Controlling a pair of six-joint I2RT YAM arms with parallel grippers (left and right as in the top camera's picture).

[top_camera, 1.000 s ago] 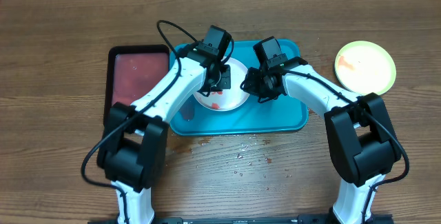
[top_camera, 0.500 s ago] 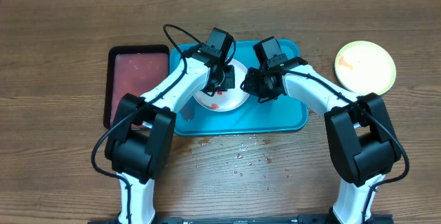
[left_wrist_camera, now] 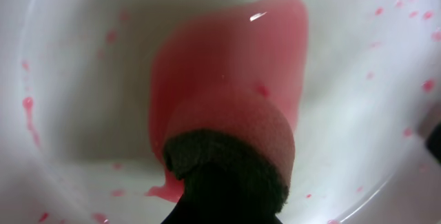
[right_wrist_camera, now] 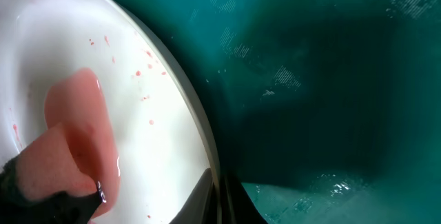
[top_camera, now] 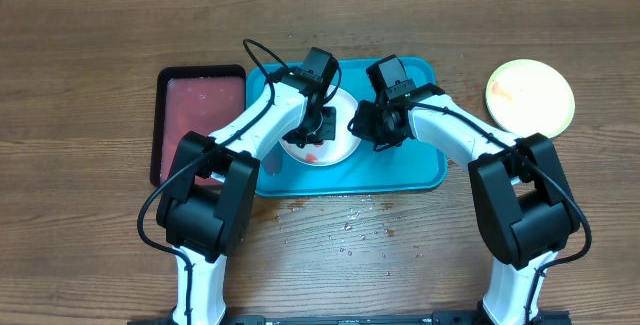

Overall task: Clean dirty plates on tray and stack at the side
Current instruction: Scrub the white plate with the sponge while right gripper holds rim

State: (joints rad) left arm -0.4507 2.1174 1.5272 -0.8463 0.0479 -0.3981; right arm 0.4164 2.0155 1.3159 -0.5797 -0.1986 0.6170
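Observation:
A white plate (top_camera: 335, 143) with red sauce lies on the turquoise tray (top_camera: 420, 165). My left gripper (top_camera: 318, 130) is shut on a sponge (left_wrist_camera: 231, 145), pink on one face and dark on the other, and presses it onto the plate's wet red smear (left_wrist_camera: 220, 65). My right gripper (top_camera: 362, 123) is shut on the plate's right rim (right_wrist_camera: 207, 141), one finger inside and one outside. A lime green plate (top_camera: 530, 95) with faint red marks lies on the table at the far right. The light blue plate is not in view.
A black tray (top_camera: 200, 125) with reddish liquid lies left of the turquoise tray. Water drops and small red spots (top_camera: 355, 220) dot the wood in front of the tray.
My left gripper with the sponge has moved slightly lower over the white plate. The right gripper has kept its hold on the rim.

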